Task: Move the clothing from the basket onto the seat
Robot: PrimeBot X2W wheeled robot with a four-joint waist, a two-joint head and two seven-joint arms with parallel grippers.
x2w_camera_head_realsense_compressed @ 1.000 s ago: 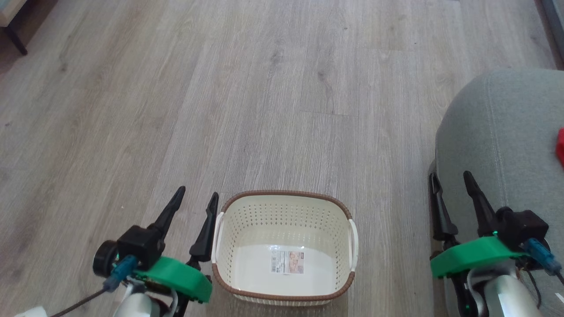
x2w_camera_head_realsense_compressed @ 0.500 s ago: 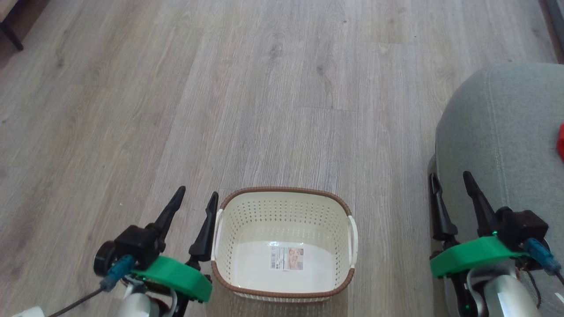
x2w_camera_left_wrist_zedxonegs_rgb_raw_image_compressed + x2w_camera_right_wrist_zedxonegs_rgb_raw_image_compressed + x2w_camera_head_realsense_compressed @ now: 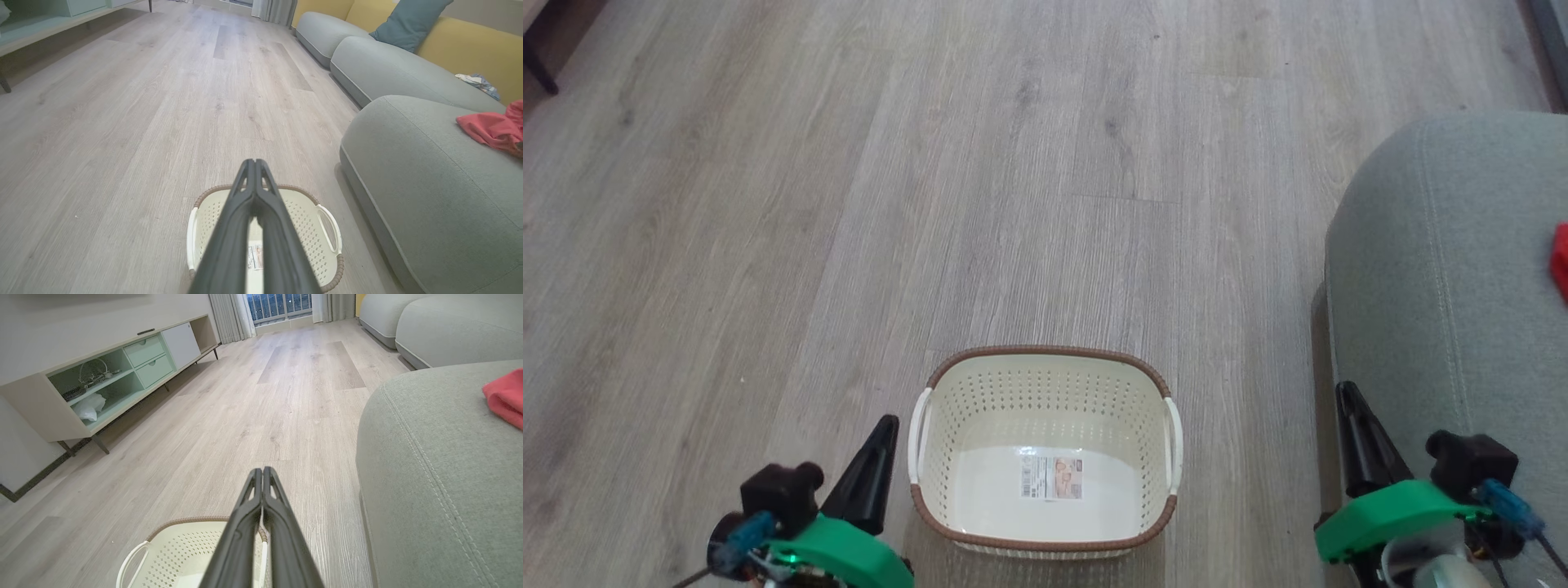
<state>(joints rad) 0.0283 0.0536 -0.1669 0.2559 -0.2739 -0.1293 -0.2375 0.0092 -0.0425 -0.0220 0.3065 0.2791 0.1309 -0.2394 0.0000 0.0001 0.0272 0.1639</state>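
The cream basket stands on the wooden floor between my arms, holding nothing but a label on its bottom. Red clothing lies on the grey-green seat; a scrap of it shows at the head view's right edge, on the seat. My left gripper is shut and empty just left of the basket. My right gripper is shut and empty by the seat's near edge. In the wrist views the left gripper and the right gripper both have their fingers pressed together.
More grey cushions with a yellow back and a blue pillow run along the right. A low cabinet with drawers lines the left wall. Wooden floor stretches ahead of the basket.
Both grippers have shut from open and drawn back toward the head view's bottom edge. The camera has shifted slightly; basket, seat and clothing stay in place.
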